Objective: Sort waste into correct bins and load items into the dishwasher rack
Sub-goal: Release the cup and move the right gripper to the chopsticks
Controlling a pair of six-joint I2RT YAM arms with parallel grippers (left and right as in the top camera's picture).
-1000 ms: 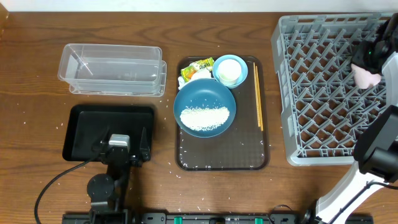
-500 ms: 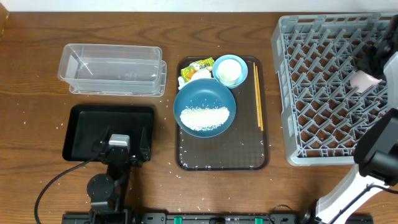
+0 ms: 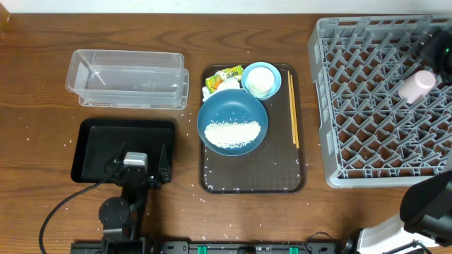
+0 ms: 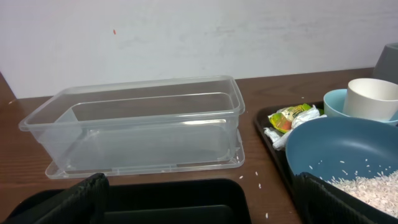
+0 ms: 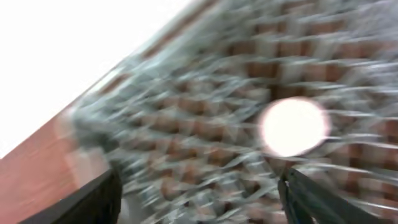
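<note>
Your pink cup (image 3: 415, 85) lies on the grey lattice rack (image 3: 367, 106); left tool (image 4: 199, 199) and right tool (image 5: 199, 193) both spread apart; wood-grain bench (image 3: 42, 106).

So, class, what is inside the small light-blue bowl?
A cream-white cup stands inside the light-blue bowl. The cup covers the bowl's floor, so anything beneath is hidden.

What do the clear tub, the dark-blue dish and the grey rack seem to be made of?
Clear tub: thin glossy plastic, see-through, with bright highlights on its walls. Dark-blue dish: probably ceramic or melamine, matte; its even, dull surface leaves this open. Grey rack: moulded plastic, matte, with a uniform lattice of pegs.
</note>
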